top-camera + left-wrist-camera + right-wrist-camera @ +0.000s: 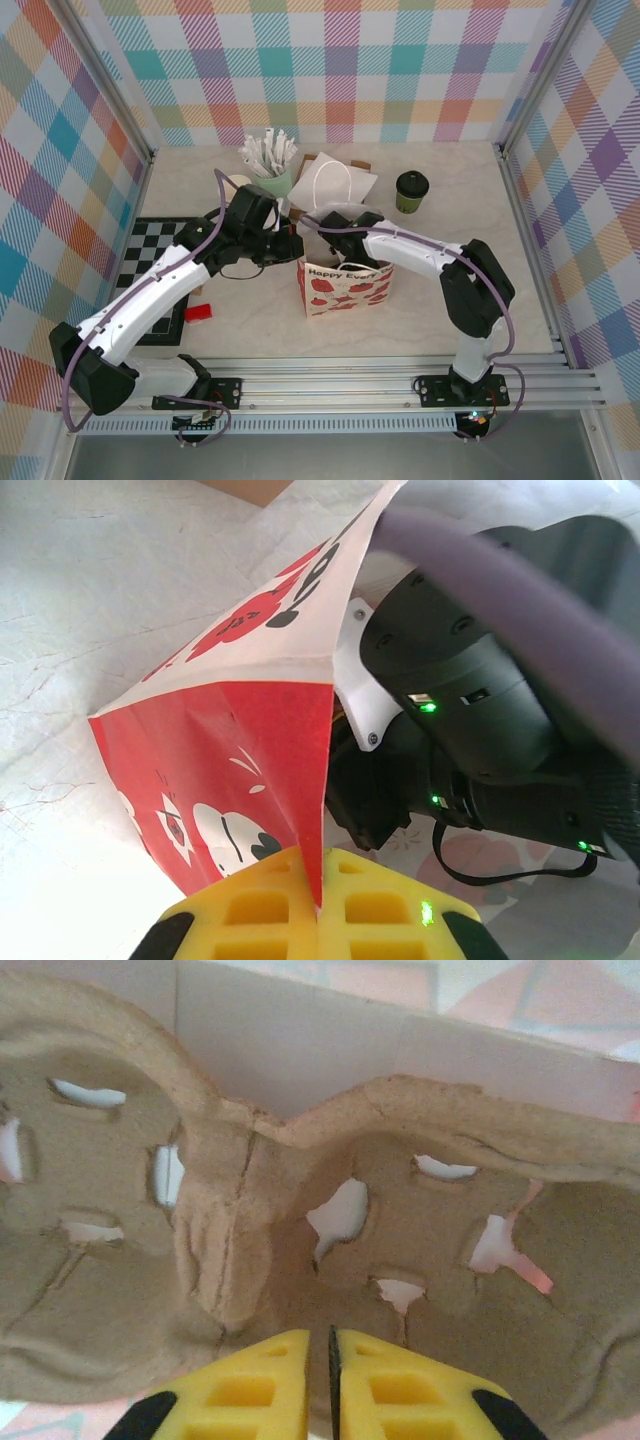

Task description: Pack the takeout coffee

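ok, bag-loading step by the look of it. left claw [320, 895] is clamped on the top edge of the strawberry paper bag [345, 288], pads tight together w/ the paper fold nipped btwn them. right claw [332, 1360] is nose-down to a brown pulp cup tray [300, 1190], which looks to sit inside the bag. its pads are pressed nearly together, just a thin dark slit btwn them. whether the tray's rim is in that slit, can't tell.

the coffee [412, 191], green cup w/ black lid, stands upright at the back right of the table [460, 215], well apart from the bag, nothing touching it.

to do this well, imo: left side should hold the pinch firm and draw the edge outward so the mouth gapes wide, gently, b/c the paper's thin and could tear. right side wants the tray flat on the bag floor, wells up, then a straight lift out so it doesn't drag the tray or snag the wall. after that the cup needs a grip round the body below the lid, held upright, and lowered into a well, not dropped.
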Robot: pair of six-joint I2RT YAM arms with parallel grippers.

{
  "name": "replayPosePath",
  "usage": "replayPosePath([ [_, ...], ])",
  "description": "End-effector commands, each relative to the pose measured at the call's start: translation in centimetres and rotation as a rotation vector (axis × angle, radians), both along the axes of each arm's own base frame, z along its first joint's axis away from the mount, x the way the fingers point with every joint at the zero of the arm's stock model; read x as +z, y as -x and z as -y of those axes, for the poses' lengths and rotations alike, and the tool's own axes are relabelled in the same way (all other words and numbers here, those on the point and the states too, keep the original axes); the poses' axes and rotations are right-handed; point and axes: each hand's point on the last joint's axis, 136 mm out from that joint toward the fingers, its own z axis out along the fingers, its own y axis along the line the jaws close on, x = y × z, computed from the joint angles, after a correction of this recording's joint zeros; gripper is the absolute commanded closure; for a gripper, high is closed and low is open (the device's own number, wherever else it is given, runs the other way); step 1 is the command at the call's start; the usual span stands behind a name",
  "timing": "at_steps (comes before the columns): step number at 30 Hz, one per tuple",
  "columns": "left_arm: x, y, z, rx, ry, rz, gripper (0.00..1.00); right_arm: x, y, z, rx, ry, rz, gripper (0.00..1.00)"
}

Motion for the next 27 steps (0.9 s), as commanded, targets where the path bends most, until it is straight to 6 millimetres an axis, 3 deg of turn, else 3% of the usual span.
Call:
replayPosePath([
  [1, 1.0, 0.1, 0.0, -0.027, -0.016, 0.035, 1.00, -2.2, 0.2, 0.2, 0.016, 0.018, -0.025, 0.89],
  [7, 1.2, 0.3, 0.2, -0.056, -0.011, 0.040, 1.00, -3.1, -1.8, 0.2, 0.005, 0.035, 0.081, 0.92],
  [13, 0.9, 0.4, -0.7, -0.053, -0.049, 0.035, 1.00, -1.9, -3.3, 0.1, 0.008, 0.036, 0.164, 0.91],
  [20, 0.8, 0.1, -1.3, -0.035, -0.066, 0.043, 1.00, 0.2, -0.5, -1.9, 0.055, -0.119, 0.040, 0.86],
  [27, 0.6, 0.0, -1.4, -0.022, -0.061, 0.052, 1.00, -1.3, 1.6, -2.4, 0.012, -0.136, -0.100, 0.85],
])
